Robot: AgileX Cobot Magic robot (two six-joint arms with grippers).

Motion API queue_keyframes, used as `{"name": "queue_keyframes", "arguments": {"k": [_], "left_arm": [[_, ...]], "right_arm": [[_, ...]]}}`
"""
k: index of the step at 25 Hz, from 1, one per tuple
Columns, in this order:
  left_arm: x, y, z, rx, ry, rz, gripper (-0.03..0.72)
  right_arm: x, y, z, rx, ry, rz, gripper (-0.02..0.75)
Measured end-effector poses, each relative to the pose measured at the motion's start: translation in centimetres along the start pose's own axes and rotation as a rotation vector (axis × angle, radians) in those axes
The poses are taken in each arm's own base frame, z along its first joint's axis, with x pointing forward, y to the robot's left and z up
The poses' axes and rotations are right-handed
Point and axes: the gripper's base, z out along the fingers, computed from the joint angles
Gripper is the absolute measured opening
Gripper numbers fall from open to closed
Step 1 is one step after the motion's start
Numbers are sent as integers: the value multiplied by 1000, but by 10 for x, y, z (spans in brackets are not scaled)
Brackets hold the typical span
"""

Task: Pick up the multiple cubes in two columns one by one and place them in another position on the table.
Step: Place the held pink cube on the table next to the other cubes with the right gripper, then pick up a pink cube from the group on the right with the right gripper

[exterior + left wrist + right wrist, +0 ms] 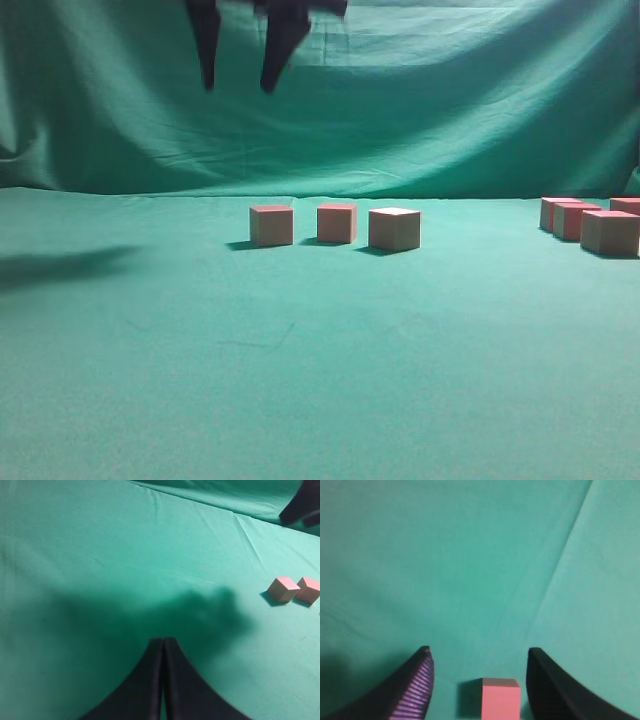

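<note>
1. I am the robot, and my right claw (479, 680) hangs high above the table (300, 380), with its two black fingers spread about halfway and nothing held between them.
2. In my right wrist view, one pinkish-red cube (501, 698) sits on the green cloth below the gap between those fingers, a little nearer the right finger than the left.
3. The cube is apart from both fingers. Its faces look roughly square to the gap, so I judge that a mostly straight descent would bring the fingers down on either side of it.
4. In the exterior view, a dark open claw (240, 80) hangs at the top, left of centre; I judge this to be my right claw reaching across.
5. Beneath it, a row of three cubes (335, 226) stands near the middle of the table.
6. A second cluster of cubes (590, 222) stands at the far right edge, well apart from the row.
7. My left claw (163, 645) has its fingers pressed together and holds nothing. It points at bare cloth, with two cubes (295, 589) off to its right.
</note>
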Motion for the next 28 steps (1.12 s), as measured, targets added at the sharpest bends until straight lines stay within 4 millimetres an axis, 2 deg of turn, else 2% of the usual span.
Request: {"name": "queue_keyframes", "arguments": {"k": [6,9,10,13,16,23,25,28], "left_arm": [[0,0,0,0,0,0,0],[0,0,0,0,0,0,0],[0,0,0,0,0,0,0],[0,0,0,0,0,0,0],[0,0,0,0,0,0,0],[0,0,0,0,0,0,0],[0,0,0,0,0,0,0],[0,0,0,0,0,0,0]], "right_arm": [[-15,-13,-111,-44,-200,-18,379],[-10,-30,-162,-49,-272,8,379],[-6,-38,-176,-43,-281,20,379],[13,-71,-199,3,-253,63,379],[42,-107,-205,78,-175,117,379],[133,-194,-204,264,25,316,379],[161,-214,-200,305,85,391,379],[200,-232,-187,329,149,488,379]]}}
